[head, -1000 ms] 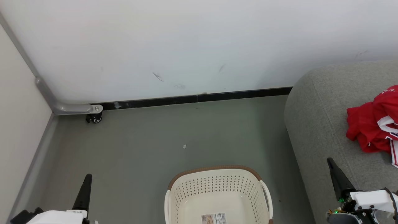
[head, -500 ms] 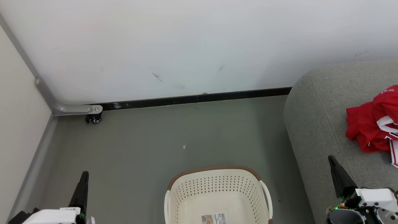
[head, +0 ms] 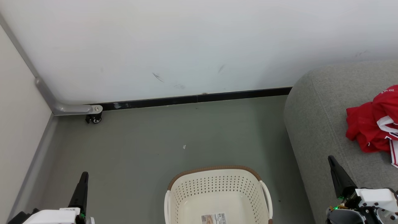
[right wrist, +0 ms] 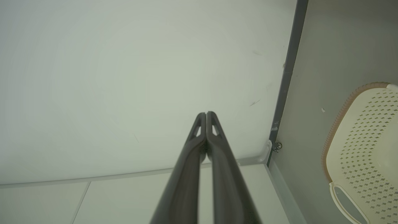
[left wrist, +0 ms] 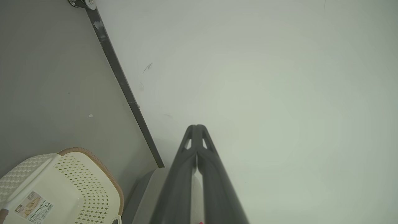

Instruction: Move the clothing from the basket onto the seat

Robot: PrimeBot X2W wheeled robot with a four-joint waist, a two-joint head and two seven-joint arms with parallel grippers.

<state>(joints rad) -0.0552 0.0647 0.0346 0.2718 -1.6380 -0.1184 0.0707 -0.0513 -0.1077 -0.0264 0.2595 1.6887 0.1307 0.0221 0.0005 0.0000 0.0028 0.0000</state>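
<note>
Now the clothing (head: 371,127) lies bunched on the seat (head: 320,124) at the right edge of the head view, red folds with white stripes showing. The basket (head: 217,183) stands on the grey floor (head: 186,130) near the seat, on its left, with a paper label (head: 214,218) on its bottom. The left gripper (left wrist: 196,126) has its two dark fingers pressed together on nothing, pointing toward the white wall (head: 186,46). The right gripper (right wrist: 205,112) is likewise closed and bare, its tip over the seat's near edge in the head view
</note>
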